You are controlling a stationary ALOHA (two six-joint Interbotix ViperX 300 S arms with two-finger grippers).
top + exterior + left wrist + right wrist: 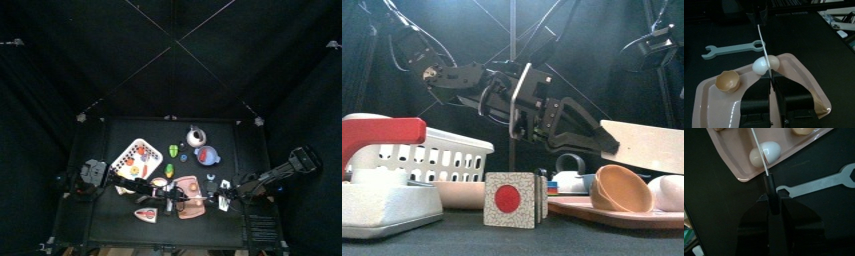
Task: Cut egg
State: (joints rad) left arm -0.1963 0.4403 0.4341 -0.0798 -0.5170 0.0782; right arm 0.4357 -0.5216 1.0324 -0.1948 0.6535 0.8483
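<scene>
A white egg (773,62) lies on a pink tray (799,75). It also shows in the right wrist view (771,150). My right gripper (769,202) is shut on the black handle of a knife (767,184). The thin blade runs across the top of the egg, and in the left wrist view the knife (761,46) comes in from the far side. My left gripper (771,77) is shut, its tips right at the egg's near side. I cannot tell whether they touch the egg.
A grey wrench (731,49) lies on the table beside the tray, next to the knife handle (817,184). A brown half shell (729,81) sits on the tray. A white basket (134,157), a kettle (197,135) and a bowl (207,155) stand behind.
</scene>
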